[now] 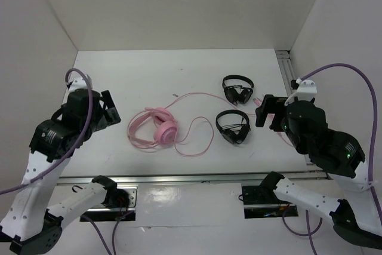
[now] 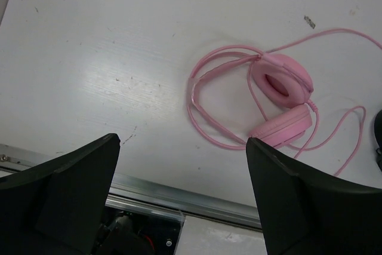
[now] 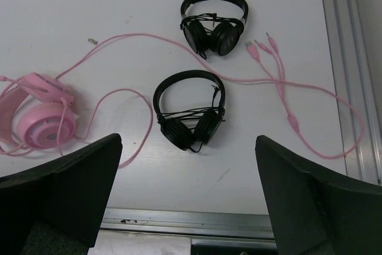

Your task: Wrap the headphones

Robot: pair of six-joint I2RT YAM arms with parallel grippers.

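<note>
1. The pink headphones (image 1: 156,128) lie flat on the table (image 1: 119,70), just right of the left gripper (image 1: 109,110), the nearer 1.
2. Their cable (image 3: 293,122) runs rightward between the far black headphones (image 1: 237,89) and the near black headphones (image 1: 233,127); its plugs (image 3: 259,46) end near the right gripper (image 1: 267,111).
3. Both grippers stand wide apart, holding nothing.

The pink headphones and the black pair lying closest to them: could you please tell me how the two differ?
The pink headphones are clearly larger than the nearer black headphones, with bulkier round cups. The pink headphones' cable sprawls loose across the table, while the black headphones' cord is gathered across their cups. Both lie flat on the table.
</note>
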